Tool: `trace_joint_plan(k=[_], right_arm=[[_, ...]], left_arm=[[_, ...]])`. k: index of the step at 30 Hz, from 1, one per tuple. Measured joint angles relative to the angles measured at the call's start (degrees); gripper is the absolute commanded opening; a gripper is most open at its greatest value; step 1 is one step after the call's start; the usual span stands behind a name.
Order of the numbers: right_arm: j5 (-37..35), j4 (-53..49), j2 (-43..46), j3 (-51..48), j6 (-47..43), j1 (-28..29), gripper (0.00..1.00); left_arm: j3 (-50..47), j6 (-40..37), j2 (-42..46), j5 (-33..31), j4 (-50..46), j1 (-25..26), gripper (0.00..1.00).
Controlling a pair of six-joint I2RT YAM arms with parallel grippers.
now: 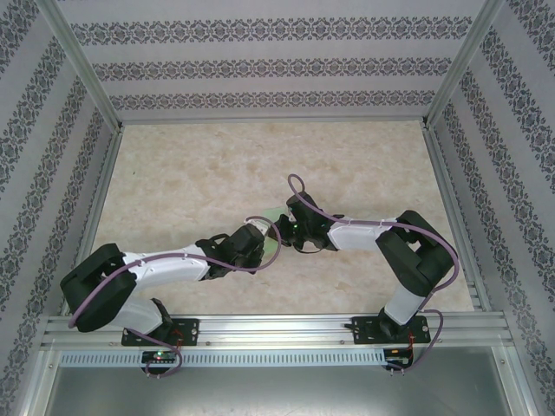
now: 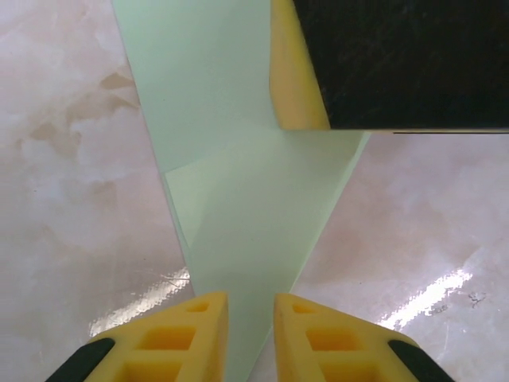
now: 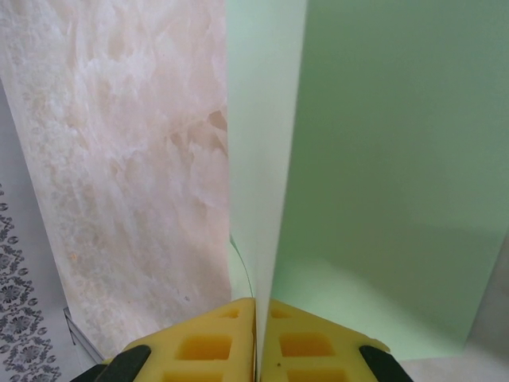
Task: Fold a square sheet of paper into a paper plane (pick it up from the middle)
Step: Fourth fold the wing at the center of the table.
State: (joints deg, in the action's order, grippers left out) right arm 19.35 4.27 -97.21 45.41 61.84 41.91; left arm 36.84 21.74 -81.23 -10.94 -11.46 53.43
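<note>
Square sheet of paper (image 2: 238, 199), partly folded, held over the middle of the table (image 1: 173, 173): right gripper (image 3: 256, 306) clamped on 1 edge, left gripper (image 2: 250, 301) with jaws slightly apart astride its narrow end (no pinch). Feather-light, limp, crease-prone; likely best taken at the stiffer layered fold.

One piece of pale green folded paper (image 2: 238, 207). One marble-look table (image 1: 173, 173). Two black-and-white robot arms, a left arm (image 1: 165, 269) and a right arm (image 1: 364, 234). Two grippers with yellow fingers, a left gripper (image 2: 250, 306) and a right gripper (image 3: 256, 306). Two purple cables (image 1: 296, 177), one along each arm. Three patterned walls (image 1: 277, 69).
</note>
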Motion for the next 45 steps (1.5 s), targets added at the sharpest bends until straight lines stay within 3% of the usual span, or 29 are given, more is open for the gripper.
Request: trace_joint_plan(k=[6, 18, 21, 28, 33, 41, 45], right_arm=[[0.0, 0.0, 0.0, 0.0, 0.0, 0.1, 0.09], [0.0, -0.7, -0.1, 0.8, 0.0, 0.1, 0.09], [0.0, -0.8, -0.1, 1.0, 0.0, 0.5, 0.09], [0.0, -0.8, -0.1, 1.4, 0.0, 0.5, 0.10], [0.0, -0.9, -0.2, 1.4, 0.0, 0.5, 0.10], [0.0, -2.0, -0.2, 2.3, -1.4, 0.5, 0.18], [0.0, -3.8, 0.1, 3.0, -3.3, 0.4, 0.28]], left_arm=[[0.0, -0.2, -0.2, 0.9, 0.2, 0.0, 0.36], [-0.7, -0.5, -2.5, 3.1, 2.8, 0.0, 0.34], [-0.7, -0.5, -3.1, 2.3, 2.6, 0.0, 0.27], [-0.7, -0.4, -3.1, 1.3, 2.7, 0.0, 0.20], [-0.7, -0.3, -3.1, 1.3, 2.7, 0.0, 0.08], [-0.7, 0.0, -3.1, 0.3, 2.7, 0.0, 0.01], [-1.0, 0.0, -2.9, 1.4, 3.0, -0.6, 0.00]])
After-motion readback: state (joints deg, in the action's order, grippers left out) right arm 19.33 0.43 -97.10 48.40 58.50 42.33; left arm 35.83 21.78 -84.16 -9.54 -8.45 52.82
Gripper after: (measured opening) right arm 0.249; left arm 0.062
